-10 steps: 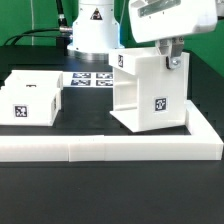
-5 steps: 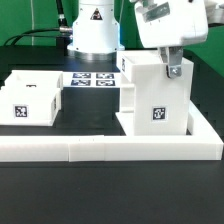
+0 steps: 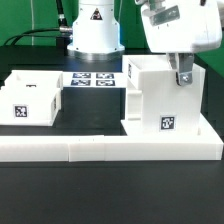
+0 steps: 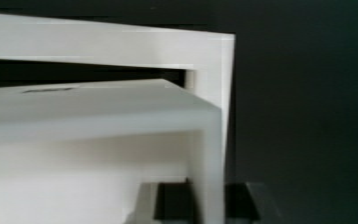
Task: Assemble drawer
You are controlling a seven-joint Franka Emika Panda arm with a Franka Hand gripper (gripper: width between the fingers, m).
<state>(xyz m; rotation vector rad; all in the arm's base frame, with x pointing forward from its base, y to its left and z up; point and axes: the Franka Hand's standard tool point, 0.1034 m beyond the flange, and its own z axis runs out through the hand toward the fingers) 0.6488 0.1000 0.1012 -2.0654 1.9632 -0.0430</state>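
The white drawer housing (image 3: 160, 100), a tall open-topped box with a square tag on its front, stands on the black table in the corner of the L-shaped bar. My gripper (image 3: 183, 74) is shut on the housing's tagged front wall, one finger on each side. In the wrist view the thin white wall (image 4: 215, 120) runs between my two dark fingers (image 4: 179, 202). Two small white trays (image 3: 35, 97) with tags sit side by side at the exterior view's left.
A long low white L-shaped bar (image 3: 90, 150) runs along the front and turns back at the exterior view's right. The marker board (image 3: 95, 79) lies flat behind the trays. The robot base (image 3: 92, 30) stands at the back.
My gripper has carried the housing toward the exterior view's right and turned it, so its tagged front now sits squarer in the bar's corner.
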